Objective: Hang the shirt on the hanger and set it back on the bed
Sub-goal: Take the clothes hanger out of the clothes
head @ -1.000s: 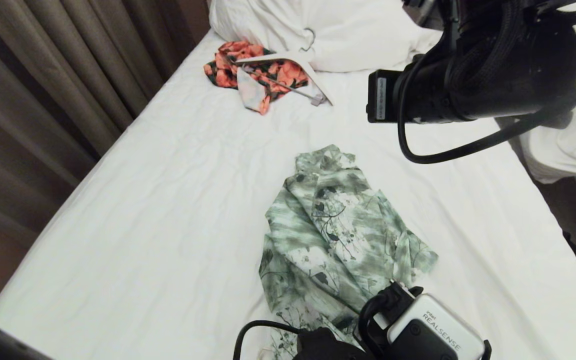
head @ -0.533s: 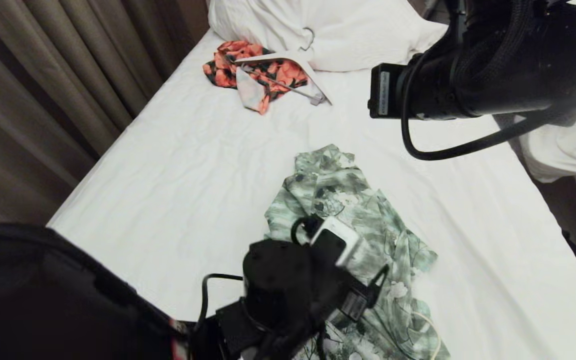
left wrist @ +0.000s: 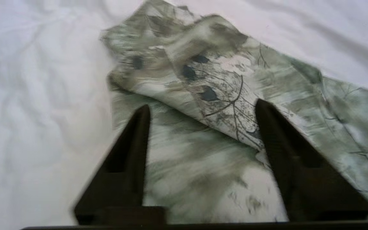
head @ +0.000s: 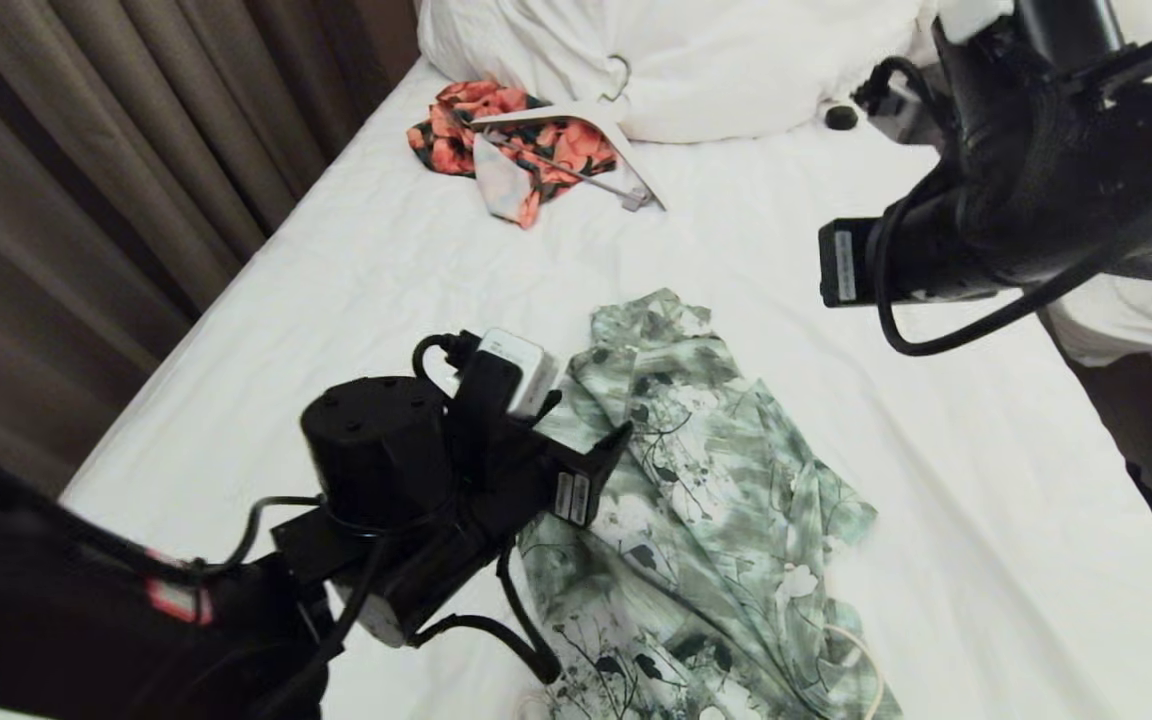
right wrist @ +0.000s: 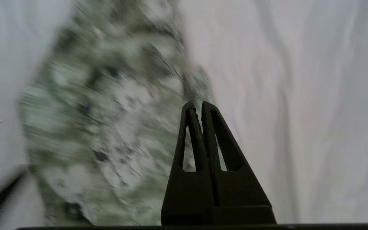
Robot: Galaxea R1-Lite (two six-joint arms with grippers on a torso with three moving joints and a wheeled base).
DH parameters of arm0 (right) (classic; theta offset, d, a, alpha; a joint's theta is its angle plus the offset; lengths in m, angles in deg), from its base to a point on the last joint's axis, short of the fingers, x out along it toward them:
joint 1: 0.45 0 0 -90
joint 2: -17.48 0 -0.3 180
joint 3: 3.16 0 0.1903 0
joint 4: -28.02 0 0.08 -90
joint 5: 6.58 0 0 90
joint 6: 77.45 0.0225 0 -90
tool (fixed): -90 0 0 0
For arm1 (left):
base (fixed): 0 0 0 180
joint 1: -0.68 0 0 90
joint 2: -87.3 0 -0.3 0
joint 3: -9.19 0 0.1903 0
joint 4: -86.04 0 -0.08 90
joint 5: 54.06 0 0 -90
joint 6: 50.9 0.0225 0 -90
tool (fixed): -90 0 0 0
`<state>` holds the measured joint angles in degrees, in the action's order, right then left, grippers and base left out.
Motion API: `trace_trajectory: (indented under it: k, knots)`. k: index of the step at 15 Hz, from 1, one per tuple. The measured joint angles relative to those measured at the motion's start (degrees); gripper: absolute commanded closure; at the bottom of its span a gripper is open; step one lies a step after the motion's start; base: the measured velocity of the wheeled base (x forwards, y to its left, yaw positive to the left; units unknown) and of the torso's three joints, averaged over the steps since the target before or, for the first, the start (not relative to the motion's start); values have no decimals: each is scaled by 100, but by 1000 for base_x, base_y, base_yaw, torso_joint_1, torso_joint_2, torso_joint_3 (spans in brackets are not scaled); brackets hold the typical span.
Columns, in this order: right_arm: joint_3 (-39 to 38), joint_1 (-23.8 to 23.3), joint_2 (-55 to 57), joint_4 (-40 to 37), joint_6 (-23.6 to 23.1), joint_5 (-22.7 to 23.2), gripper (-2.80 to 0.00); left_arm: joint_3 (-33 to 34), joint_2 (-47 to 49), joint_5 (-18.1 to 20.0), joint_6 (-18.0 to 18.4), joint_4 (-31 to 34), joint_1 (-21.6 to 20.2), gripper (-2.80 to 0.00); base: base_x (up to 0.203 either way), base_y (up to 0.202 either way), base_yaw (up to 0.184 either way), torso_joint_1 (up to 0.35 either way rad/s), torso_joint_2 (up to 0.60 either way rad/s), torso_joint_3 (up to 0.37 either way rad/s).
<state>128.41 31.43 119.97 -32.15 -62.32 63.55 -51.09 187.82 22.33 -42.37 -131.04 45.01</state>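
The left arm reaches in from the lower left of the head view, its black wrist near the centre. The left gripper [left wrist: 201, 107], seen in its wrist view, holds its two dark tapered fingers [left wrist: 133, 143] spread wide apart. The right arm hangs in the upper right of the head view; the right gripper [right wrist: 198, 107] has its fingers pressed together, empty.

White bed [head: 356, 300] under shirt [head: 696, 480], orange-red garment [head: 516, 140]
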Motion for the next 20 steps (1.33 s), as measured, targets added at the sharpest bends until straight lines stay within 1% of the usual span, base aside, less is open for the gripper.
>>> trace_trajectory:
  k: [2,3,5,6,8,10,11,13,14,15,17,18,20]
  knots:
    - [-457,-310,-144,-87,5,-36,0,136,-630,-5,-235,713,-78,0,0,0,0,0,0,0]
    - [-569,-444,-221,-112,9,-49,0,262,-954,5,-413,1111,-75,0,0,0,0,0,0,0]
    - [-624,-532,-323,-206,38,-40,0,649,-1403,0,-878,1736,-149,0,0,0,0,0,0,0]
    - [-645,-535,-343,-282,50,-6,0,810,-1531,11,-1059,1833,-233,0,0,0,0,0,0,0]
    - [-649,-408,-360,-307,168,26,0,964,-1668,66,-1233,1880,-430,0,0,0,0,0,0,0]
    - [-675,-34,-354,-359,344,50,0,946,-1731,228,-1288,2017,-593,0,0,0,0,0,0,0]
    - [-685,239,-336,-436,453,56,0,814,-1746,243,-1290,2122,-612,0,0,0,0,0,0,0]
    - [-693,821,-244,-659,683,61,0,356,-1737,286,-1221,2572,-632,0,0,0,0,0,0,0]
    - [-712,1067,-168,-886,754,52,0,-24,-1704,321,-1174,2848,-660,0,0,0,0,0,0,0]
    - [-735,1207,-74,-1214,841,37,0,-444,-1656,376,-1143,3179,-743,0,0,0,0,0,0,0]
    - [-844,1292,73,-1773,1188,24,0,-1294,-1517,597,-1126,3779,-1059,0,0,0,0,0,0,0]
    - [-1010,1309,122,-1879,1301,24,0,-1667,-1421,720,-1122,4054,-1271,0,0,0,0,0,0,0]
    - [-1456,1337,173,-1881,1384,24,0,-2081,-1260,834,-1105,4272,-1540,0,0,0,0,0,0,0]
